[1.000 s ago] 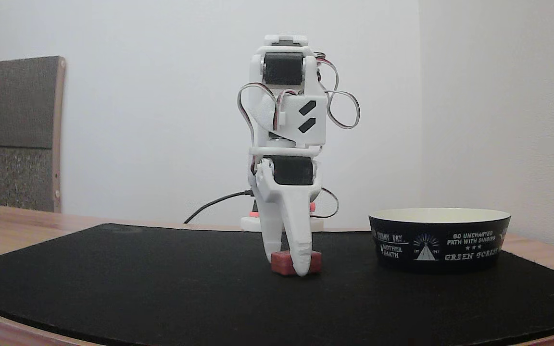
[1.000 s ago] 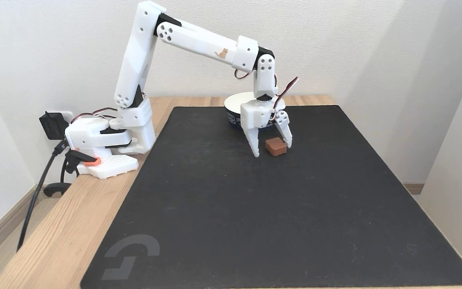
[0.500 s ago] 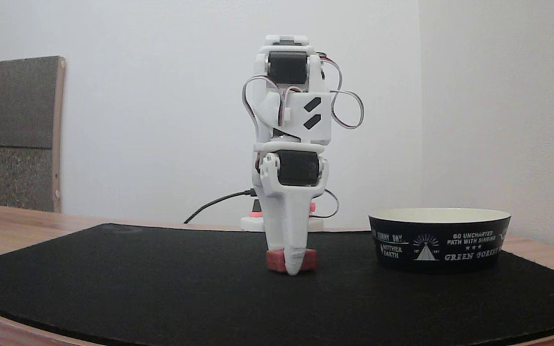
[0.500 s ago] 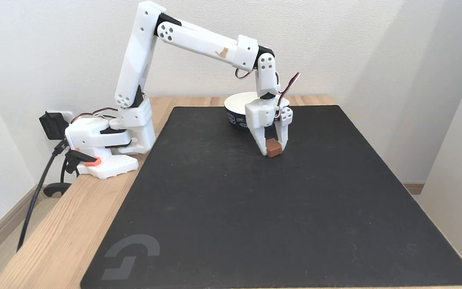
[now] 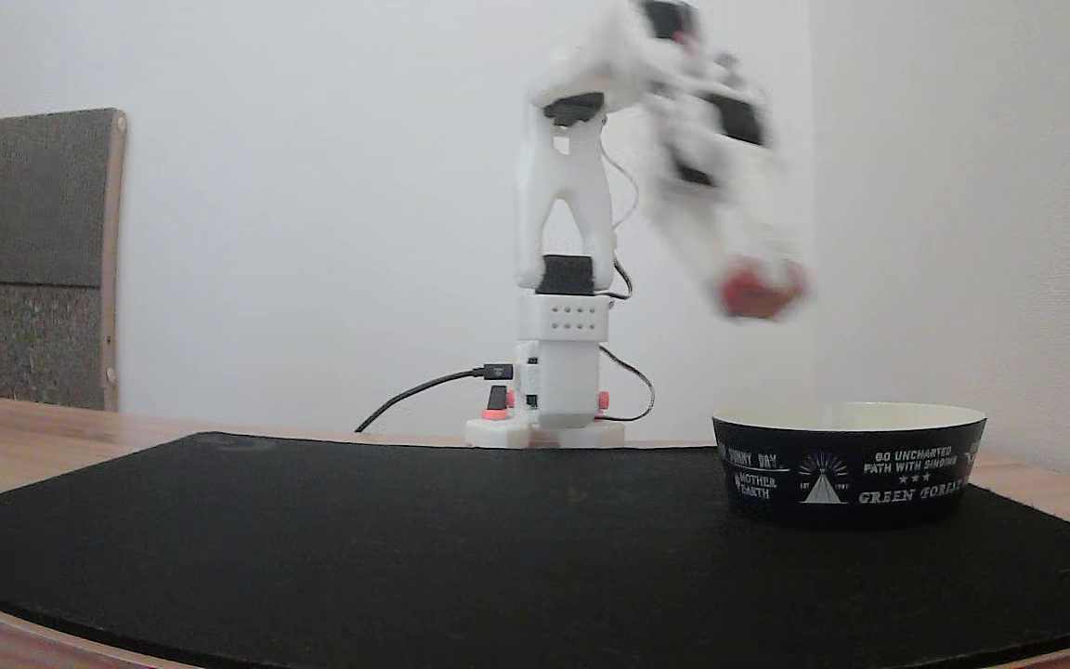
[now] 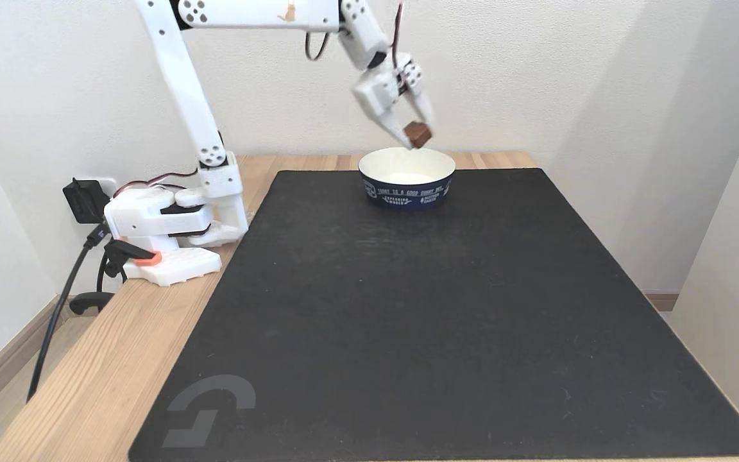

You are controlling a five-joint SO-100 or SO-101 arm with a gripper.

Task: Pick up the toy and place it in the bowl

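The white arm's gripper is raised in the air, its two fingers pinching the toy, a small red-brown block. In a fixed view looking down on the table, the toy hangs just above the bowl, at about one o'clock from the bowl's centre. In a low fixed view the gripper and toy are motion-blurred, up at about eleven o'clock from the bowl.

The bowl sits on a black mat over a wooden table. Its black side carries white print: "GO UNCHARTED PATH WITH SINGING", "MOTHER EARTH", "GREEN FOREST" and a tent emblem. The mat's near corner shows a grey logo.
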